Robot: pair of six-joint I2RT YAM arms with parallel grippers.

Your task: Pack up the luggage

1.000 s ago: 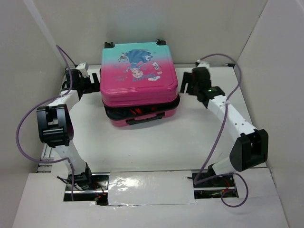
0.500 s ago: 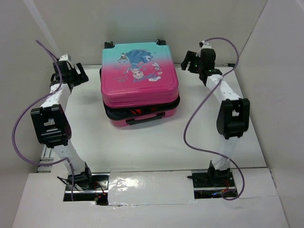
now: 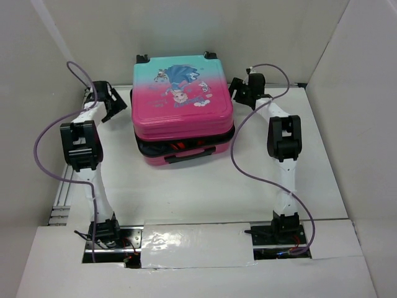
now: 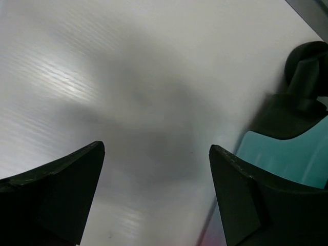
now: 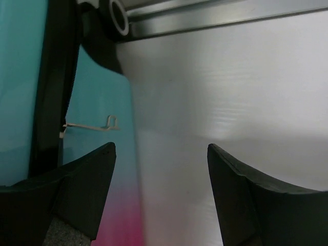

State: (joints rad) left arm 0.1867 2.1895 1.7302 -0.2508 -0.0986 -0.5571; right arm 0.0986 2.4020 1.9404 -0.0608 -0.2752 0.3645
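My left gripper [image 4: 156, 154] hung near the far left corner of the tabletop [image 3: 186, 192], jaws spread wide with only bare white surface between them. It was just beside the left side of the luggage [image 3: 181, 99], close to one black wheel [image 4: 306, 61]; I could not tell whether it touched the shell. The luggage lay flat at the middle of the far edge, wheels toward the back and printed lid up, the lid slightly ajar along its near side. My right gripper [image 5: 161, 148] was just beside the luggage's right side near the far edge, jaws released and apart, grasping nothing. A small metal tab [image 5: 97, 124] showed on the teal shell next to it.
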